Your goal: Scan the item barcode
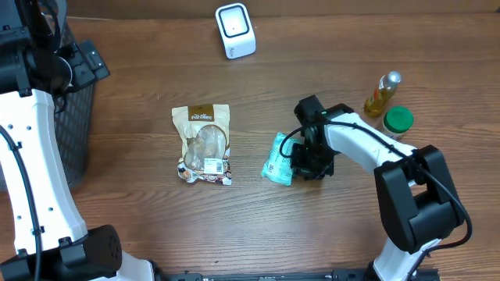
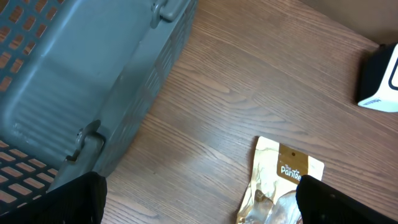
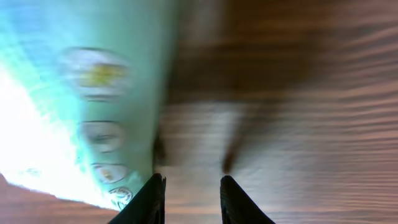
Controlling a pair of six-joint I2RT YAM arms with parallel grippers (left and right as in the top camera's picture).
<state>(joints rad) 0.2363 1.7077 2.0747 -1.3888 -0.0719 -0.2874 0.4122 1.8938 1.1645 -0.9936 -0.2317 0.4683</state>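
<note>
Overhead view has the green packet [image 1: 276, 160] lying flat on the desk [image 1: 133, 226], right of the middle, with its long axis running roughly from the near side to the far side. The right fingers [image 3: 151, 200] stand just beside its right edge, a little apart, with only bare wood between them, so they grasp nothing. The left fingers [image 2: 68, 202] are spread wide and well apart from it, so the right arm is nearer. The scanner [image 1: 235, 31] stands at the far edge.
</note>
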